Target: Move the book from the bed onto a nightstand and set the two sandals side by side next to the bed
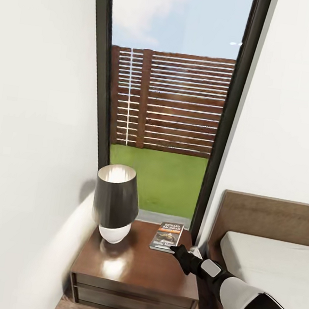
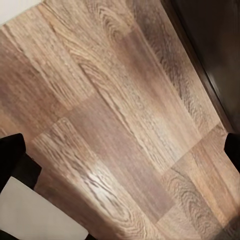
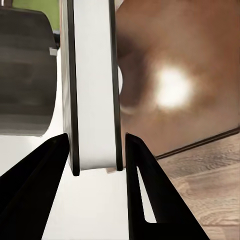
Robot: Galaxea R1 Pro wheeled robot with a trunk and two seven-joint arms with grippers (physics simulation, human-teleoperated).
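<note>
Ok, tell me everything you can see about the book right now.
The book is a thin paperback with a dark cover, white "RICHARD BACHMAN" lettering and an orange band. It is held flat, cover up, above the glossy dark-brown nightstand, at its back right corner beside the lamp. The right gripper is at its near edge; the right wrist view shows the white page edge between the two black fingers, which sit close on either side.

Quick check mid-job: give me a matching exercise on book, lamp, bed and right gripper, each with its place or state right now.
1. book
2. lamp
3. bed
4. right gripper

a. left part of the nightstand
b. right of the nightstand
c. around the book's near edge
d. above the back right of the nightstand top

Pairs: 1-d, 2-a, 3-b, 4-c
</note>
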